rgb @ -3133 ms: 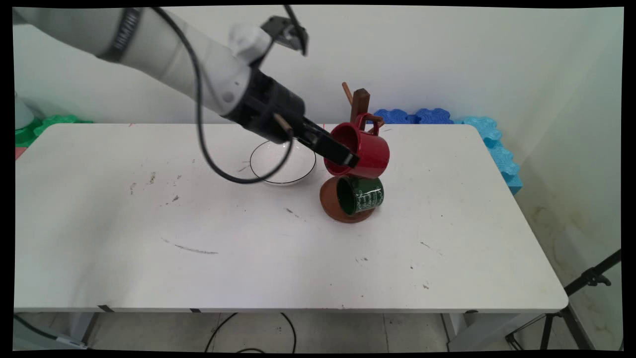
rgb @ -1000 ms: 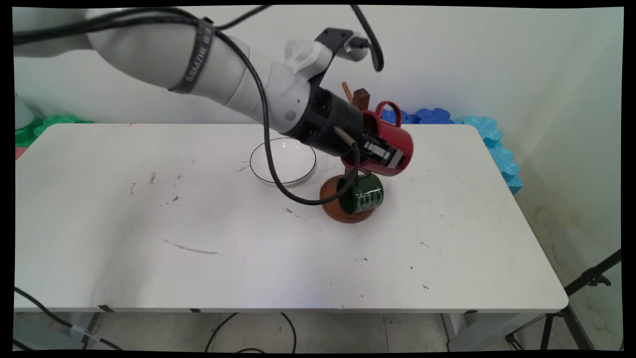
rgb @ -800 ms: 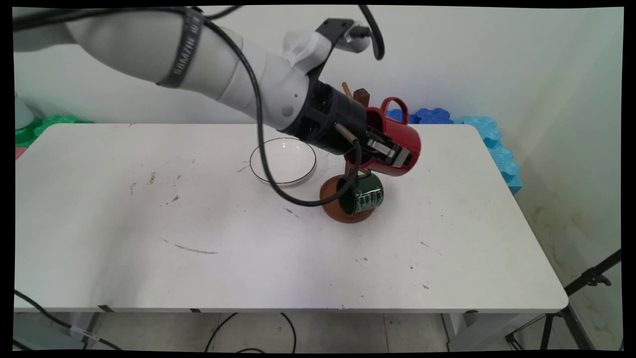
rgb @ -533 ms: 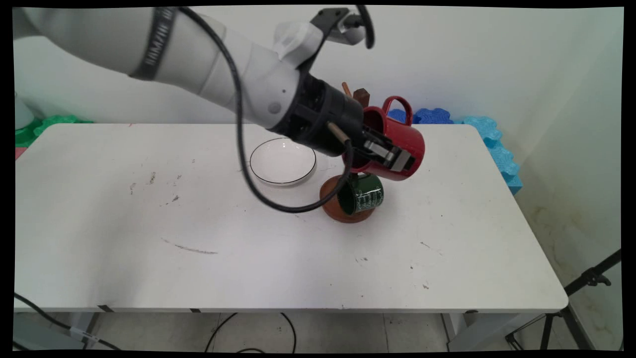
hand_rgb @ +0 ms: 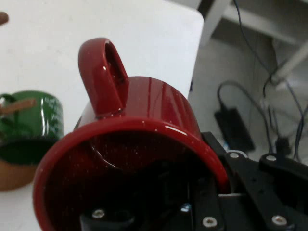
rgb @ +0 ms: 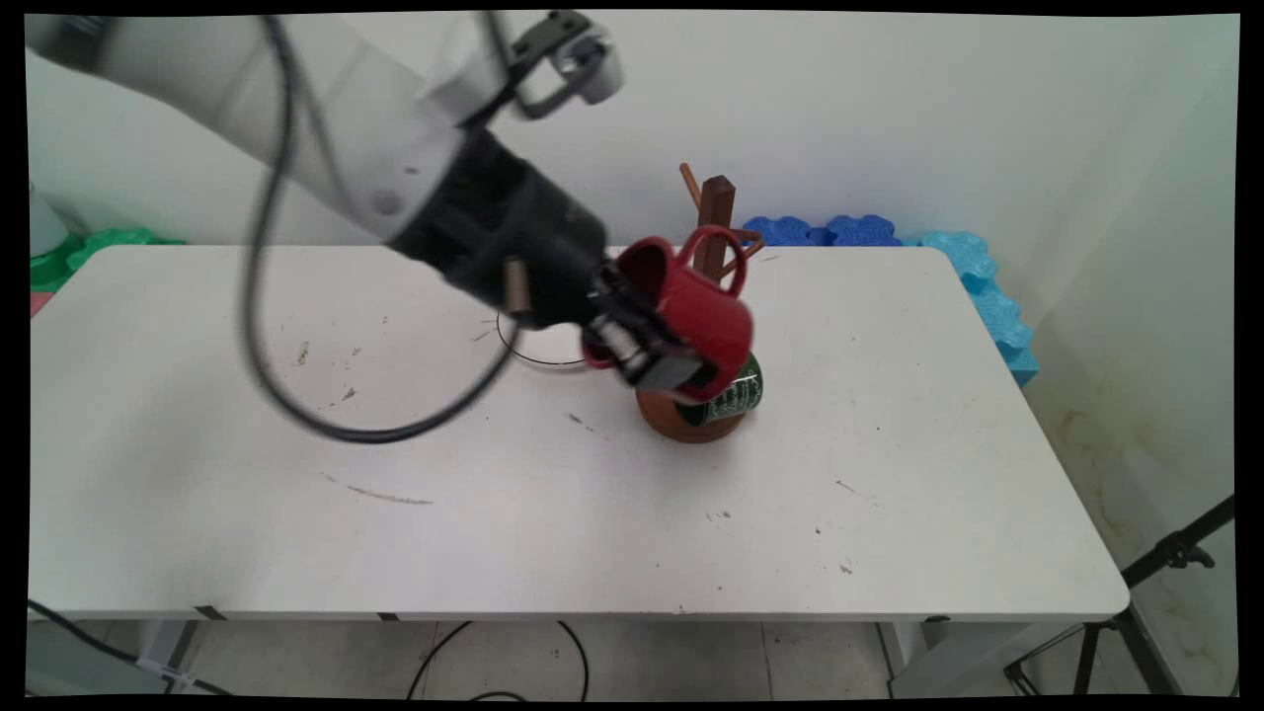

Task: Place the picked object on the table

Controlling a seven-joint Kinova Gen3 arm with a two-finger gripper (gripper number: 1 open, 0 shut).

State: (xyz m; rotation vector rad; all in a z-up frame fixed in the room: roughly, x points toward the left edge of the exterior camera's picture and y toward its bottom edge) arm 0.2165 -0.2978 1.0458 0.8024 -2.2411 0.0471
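My gripper (rgb: pixel 660 363) is shut on the rim of a red mug (rgb: pixel 699 308), which hangs tilted in the air with its handle up. It sits just in front and left of a brown wooden mug tree (rgb: pixel 715 203). In the hand view the red mug (hand_rgb: pixel 144 120) fills the middle, with one finger inside it and one outside; my gripper (hand_rgb: pixel 208 202) rises at the bottom. A green mug (rgb: pixel 743 397) hangs on a low peg over the tree's round base (rgb: pixel 670 415), partly hidden behind the red mug. The green mug (hand_rgb: pixel 34 129) shows at the left of the hand view.
A white bowl with a dark rim (rgb: pixel 528 357) lies behind my wrist, mostly hidden. Blue foam tiles (rgb: pixel 859 229) and cyan ones (rgb: pixel 989 288) line the table's far right corner, green ones (rgb: pixel 104 240) the far left. A black tripod (rgb: pixel 1165 561) stands off the right edge.
The red mug was lifted off the tree's upper peg and carried right. In the last half second it has swung left and down, to in front of the tree.
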